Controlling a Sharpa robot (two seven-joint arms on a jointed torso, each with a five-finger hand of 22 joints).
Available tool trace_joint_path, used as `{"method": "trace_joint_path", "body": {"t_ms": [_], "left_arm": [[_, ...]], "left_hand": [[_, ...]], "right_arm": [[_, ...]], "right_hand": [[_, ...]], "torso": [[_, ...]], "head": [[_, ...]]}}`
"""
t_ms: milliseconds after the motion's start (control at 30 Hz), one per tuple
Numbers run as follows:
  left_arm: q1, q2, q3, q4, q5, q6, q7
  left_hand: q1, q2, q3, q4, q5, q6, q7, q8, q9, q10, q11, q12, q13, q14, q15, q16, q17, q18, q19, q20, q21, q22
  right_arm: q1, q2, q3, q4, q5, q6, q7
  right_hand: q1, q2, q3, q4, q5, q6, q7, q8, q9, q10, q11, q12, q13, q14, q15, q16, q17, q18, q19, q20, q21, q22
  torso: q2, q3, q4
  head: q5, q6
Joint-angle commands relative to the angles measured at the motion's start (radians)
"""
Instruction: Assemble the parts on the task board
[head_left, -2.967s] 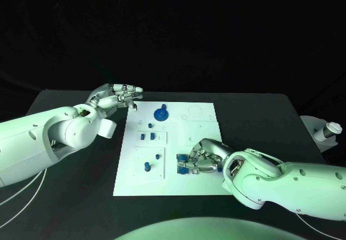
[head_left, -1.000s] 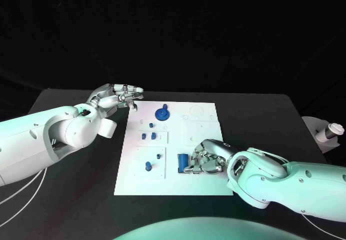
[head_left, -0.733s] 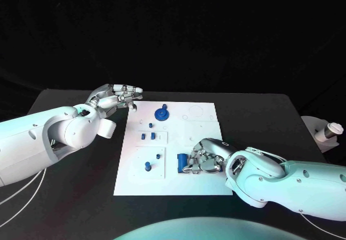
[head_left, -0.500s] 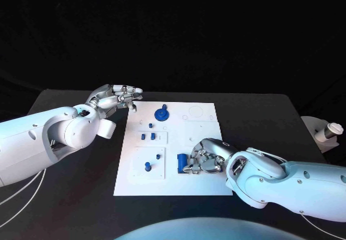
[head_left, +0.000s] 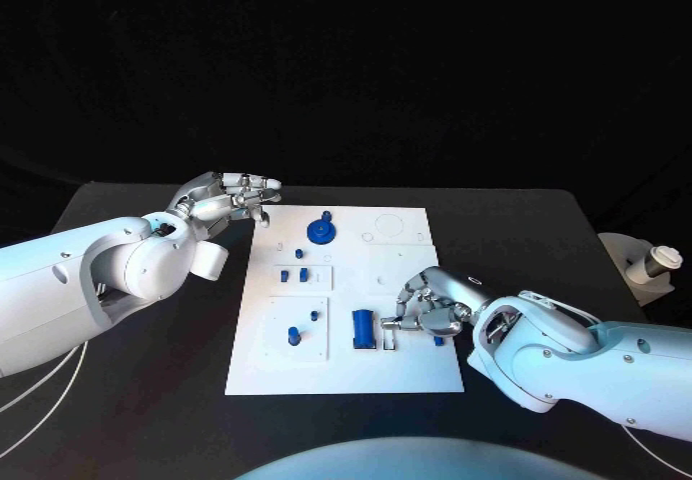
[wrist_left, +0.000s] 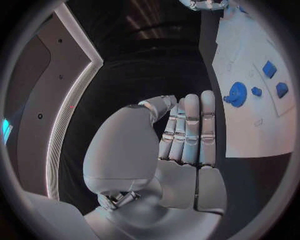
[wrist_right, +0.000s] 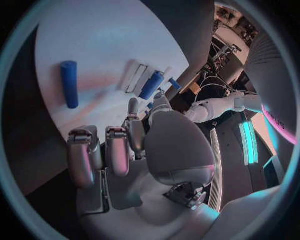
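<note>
On the board (head_left: 397, 270), the right hand (head_left: 433, 305) curls its fingers beside a blue peg (head_left: 362, 328) near its centre, moving away from it, while the left hand (head_left: 228, 197), fingers pressed together, idles far-left.

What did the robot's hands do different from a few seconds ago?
The right hand slid back off the blue parts, away toward the board's right edge. That uncovers a blue bar and a small blue piece on the task board. The left hand stayed at the board's far left corner.
</note>
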Motion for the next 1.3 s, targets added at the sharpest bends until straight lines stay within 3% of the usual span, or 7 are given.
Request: {"method": "trace_joint_path", "body": {"t_ms": [33, 133, 200, 267, 567, 867, 1300], "left_arm": [[0.0, 0.001, 0.0, 0.002, 0.002, 0.018, 0.001], [0.0, 0.001, 0.0, 0.003, 0.002, 0.017, 0.001], [0.0, 0.001, -0.001, 0.004, 0.002, 0.017, 0.002], [0.0, 0.001, -0.001, 0.005, 0.002, 0.017, 0.003], [0.0, 0.003, -0.002, 0.008, 0.002, 0.02, 0.005], [0.0, 0.001, -0.002, 0.009, 0.002, 0.021, 0.005], [0.0, -0.001, -0.002, 0.009, 0.002, 0.021, 0.003]], "left_hand": [[0.007, 0.001, 0.006, 0.002, 0.004, -0.007, 0.003, -0.005, -0.002, -0.006, 0.002, 0.005, 0.0, -0.005, -0.001, -0.001, -0.001, 0.014, 0.003, 0.002, 0.004, 0.001], [0.007, 0.001, 0.006, 0.002, 0.004, -0.007, 0.003, -0.005, -0.002, -0.006, 0.002, 0.005, 0.0, -0.005, -0.001, -0.001, -0.001, 0.014, 0.003, 0.002, 0.004, 0.001], [0.007, 0.0, 0.007, 0.001, 0.004, -0.007, 0.003, -0.005, -0.002, -0.007, 0.002, 0.005, 0.0, -0.006, -0.001, -0.001, -0.001, 0.014, 0.003, 0.002, 0.005, 0.002], [0.007, 0.0, 0.007, 0.001, 0.004, -0.007, 0.003, -0.005, -0.002, -0.007, 0.002, 0.005, 0.0, -0.006, -0.001, -0.001, -0.001, 0.014, 0.003, 0.002, 0.005, 0.002], [0.004, 0.0, 0.008, 0.003, 0.003, -0.007, 0.003, -0.005, -0.002, -0.008, 0.003, 0.007, -0.001, -0.006, -0.001, -0.001, -0.002, 0.014, 0.001, 0.003, 0.006, 0.003], [0.004, 0.0, 0.008, 0.003, 0.003, -0.007, 0.003, -0.005, -0.002, -0.008, 0.003, 0.007, -0.001, -0.006, -0.001, -0.001, -0.002, 0.014, 0.001, 0.003, 0.006, 0.003], [0.004, 0.001, 0.009, 0.003, 0.003, -0.007, 0.003, -0.005, -0.002, -0.008, 0.003, 0.007, -0.001, -0.006, -0.001, -0.001, -0.003, 0.014, 0.001, 0.003, 0.006, 0.003]], "right_arm": [[0.014, -0.039, 0.002, 0.0, -0.019, -0.025, 0.023], [0.021, -0.072, 0.003, 0.002, -0.044, -0.007, 0.012], [0.024, -0.099, 0.002, 0.005, -0.069, 0.008, 0.001], [0.025, -0.115, 0.001, 0.009, -0.087, 0.016, -0.006], [0.006, -0.169, -0.006, 0.029, -0.131, 0.05, -0.052], [-0.027, -0.173, -0.01, 0.022, -0.161, 0.068, -0.089], [-0.05, -0.137, -0.011, 0.005, -0.169, 0.076, -0.096]], "right_hand": [[0.034, 0.013, -0.003, -0.006, 0.007, -0.01, 0.0, -0.007, -0.003, -0.009, 0.001, -0.012, -0.083, 0.076, 0.001, -0.005, 0.096, -0.014, 0.107, 0.001, 0.004, 0.263], [0.078, 0.017, 0.003, -0.011, 0.012, -0.023, 0.004, -0.02, -0.011, -0.017, 0.004, -0.033, -0.094, 0.075, 0.003, -0.006, 0.094, -0.014, 0.107, 0.003, 0.004, 0.263], [0.119, 0.025, 0.016, -0.008, -0.027, -0.03, 0.01, -0.037, -0.023, -0.019, 0.008, -0.04, -0.098, 0.075, 0.006, -0.007, 0.093, -0.014, 0.107, 0.005, 0.004, 0.263], [0.13, 0.025, 0.019, -0.006, -0.03, -0.035, 0.013, -0.049, -0.031, -0.02, 0.01, -0.043, -0.1, 0.075, 0.008, -0.007, 0.093, -0.014, 0.107, 0.007, 0.004, 0.263], [0.111, 0.026, 0.014, 0.0, -0.046, -0.021, 0.015, -0.054, -0.038, -0.016, 0.013, -0.038, -0.097, 0.076, 0.011, -0.006, 0.097, -0.014, 0.107, 0.01, 0.004, 0.263], [0.09, 0.021, 0.007, 0.0, -0.048, -0.01, 0.014, -0.055, -0.041, -0.015, 0.013, -0.038, -0.097, 0.076, 0.011, -0.006, 0.098, -0.014, 0.107, 0.011, 0.004, 0.263], [0.098, 0.029, 0.016, -0.003, -0.034, -0.003, 0.009, -0.056, -0.043, -0.014, 0.009, -0.037, -0.096, 0.077, 0.009, -0.005, 0.1, -0.014, 0.107, 0.01, 0.004, 0.263]], "torso": [[0.0, -0.0011, 0.0011], [0.0, -0.0012, -0.0008], [0.0, -0.0006, -0.0014], [0.0, -0.0001, -0.0014], [-0.001, 0.0, -0.0033], [0.0, 0.0007, -0.0022], [0.0, 0.001, -0.001]], "head": [[-0.008, 0.003], [-0.014, 0.003], [-0.019, 0.004], [-0.022, 0.003], [-0.029, 0.003], [-0.028, 0.0], [-0.027, -0.003]]}}
